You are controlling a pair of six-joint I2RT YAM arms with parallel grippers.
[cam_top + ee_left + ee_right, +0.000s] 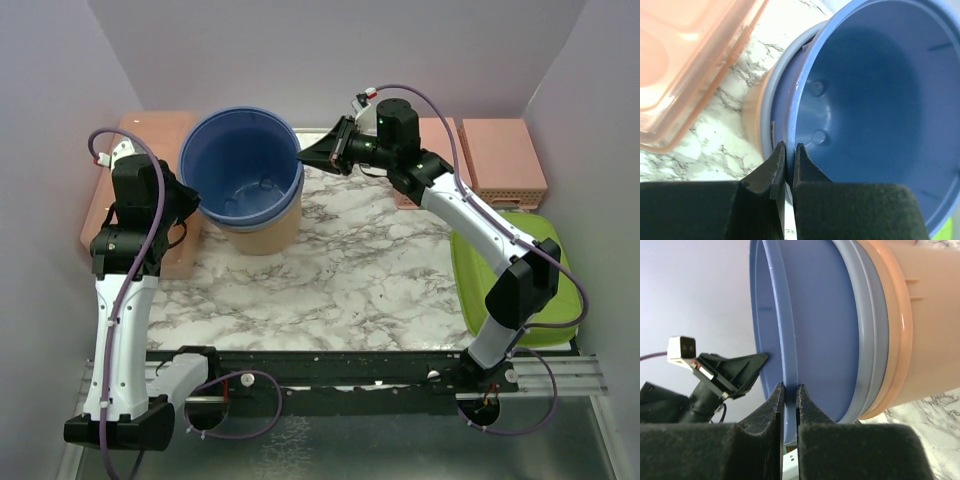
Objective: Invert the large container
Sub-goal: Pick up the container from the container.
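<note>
Blue rim of the large container [215, 135] is clamped in your left gripper [788, 150] and, opposite it, your right gripper [790, 391]; mouth up, stacked inside a peach tub [275, 232].

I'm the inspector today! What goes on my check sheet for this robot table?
Surface: white-and-grey marble-patterned tabletop; no spills seen.
Job's things: large blue plastic bucket, open end up, nested in a grey bucket and a peach bucket.
Clutter: pink plastic box at back left; pink perforated box at back right; green plastic tray on the right, partly under the right arm.
Grippers: left gripper shut on the blue bucket's rim; right gripper shut on the rim on the opposite side.
Cables: purple cables loop along both arms.
Surroundings: plain pale walls; nothing else seen.
</note>
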